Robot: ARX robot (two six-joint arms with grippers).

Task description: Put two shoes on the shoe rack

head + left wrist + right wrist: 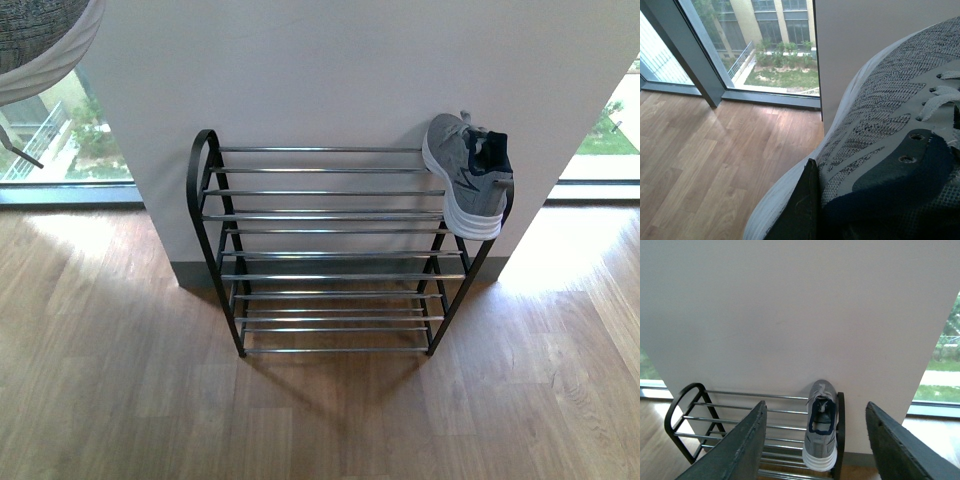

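Two grey knit sneakers were in view, one racked and one aloft.

The racked sneaker [468, 180] sat on the top tier at the right end of the shoe rack [320, 215], right of centre in the front view. Its toe pointed at the white wall [330, 70] and its heel overhung the front bar. It had a mesh-textured upper, a thick ribbed white sole, a dark navy collar and pale laces.

The rack was a black tubular frame with rounded end loops and three tiers of glossy chrome bars. Its other bars were bare. It stood on a wood-grain plank floor [120, 380], backed against the wall.

The held sneaker [40, 40] showed in the upper left corner of the front frame as coarse grey weave above a curved white sole edge. In the left wrist view it filled much of the picture, with patterned knit panels, smooth grey overlays, punched eyelets and a navy tongue.

The left gripper [810, 215] was pinching this shoe. One matte dark finger [807, 190] lay flush against its side, and the opposing finger was hidden.

The right gripper [815, 404] was spread wide and empty, its flat dark fingers [740, 445] well apart.
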